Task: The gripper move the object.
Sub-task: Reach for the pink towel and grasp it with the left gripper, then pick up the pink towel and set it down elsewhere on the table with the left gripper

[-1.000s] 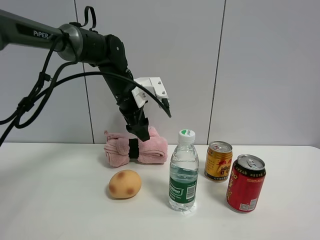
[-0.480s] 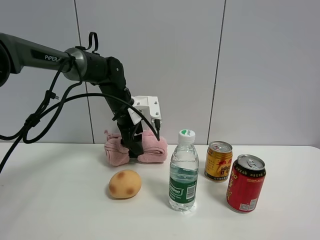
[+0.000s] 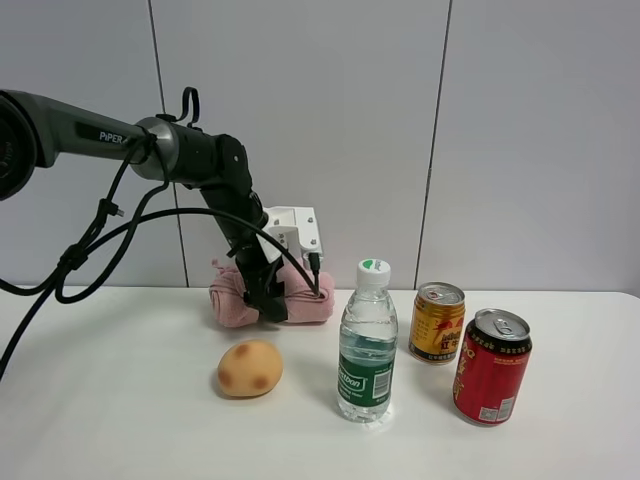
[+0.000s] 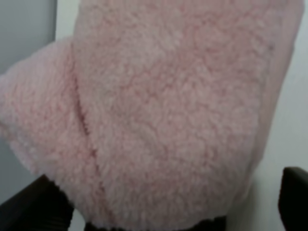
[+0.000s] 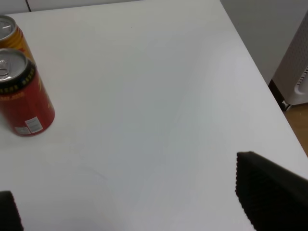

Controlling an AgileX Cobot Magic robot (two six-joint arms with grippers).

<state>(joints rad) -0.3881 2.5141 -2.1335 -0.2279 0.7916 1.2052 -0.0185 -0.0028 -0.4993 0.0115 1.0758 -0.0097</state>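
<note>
The pink rolled towel with its black band lies at the back of the white table, against the wall. My left gripper is down on the towel's middle at the band, its black fingers straddling the roll. In the left wrist view the towel fills the frame, and the left gripper has its fingers spread wide on either side of it, open. My right gripper is open and empty above bare table; it is out of the exterior high view.
A tan potato-like ball lies in front of the towel. A water bottle, a gold can and a red can stand to the right. The right wrist view shows both cans and the table's edge.
My left arm has come down from above the towel until the gripper sits on the band, with its fingers around the roll. The towel and the other things have not moved.
</note>
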